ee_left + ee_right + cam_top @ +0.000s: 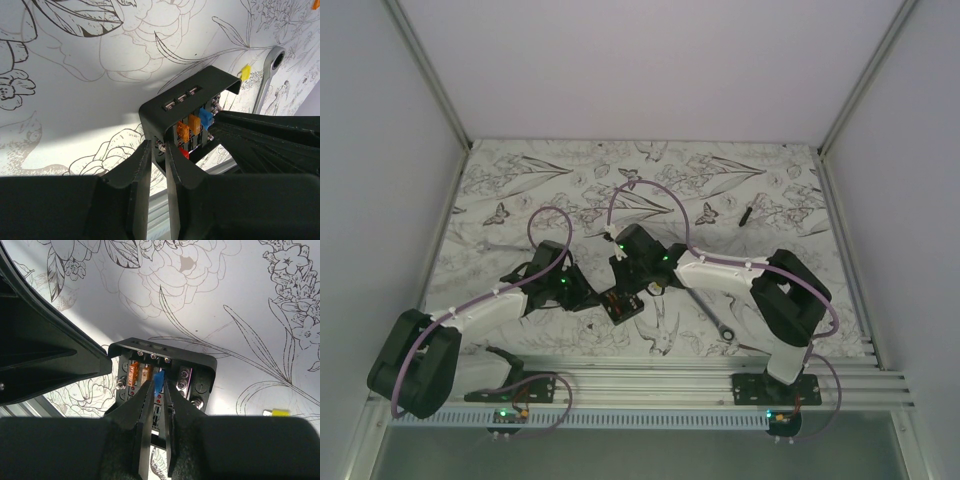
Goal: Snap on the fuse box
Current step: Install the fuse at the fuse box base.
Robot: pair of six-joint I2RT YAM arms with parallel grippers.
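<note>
The fuse box [623, 308] is a small black open box lying on the flowered mat between my two arms. In the left wrist view my left gripper [157, 146] is shut on the near wall of the fuse box [200, 82], with two orange fuses [186, 129] showing inside. In the right wrist view my right gripper [159, 384] reaches into the fuse box [165, 349] from above and is shut on a blue fuse [160, 375], which stands in the row next to the orange ones.
A silver wrench [725, 328] lies on the mat right of the box, under the right arm. A loose yellow fuse [280, 413] lies near it. A thin black stick [745, 213] rests further back right. Metal rails [650, 375] run along the near edge.
</note>
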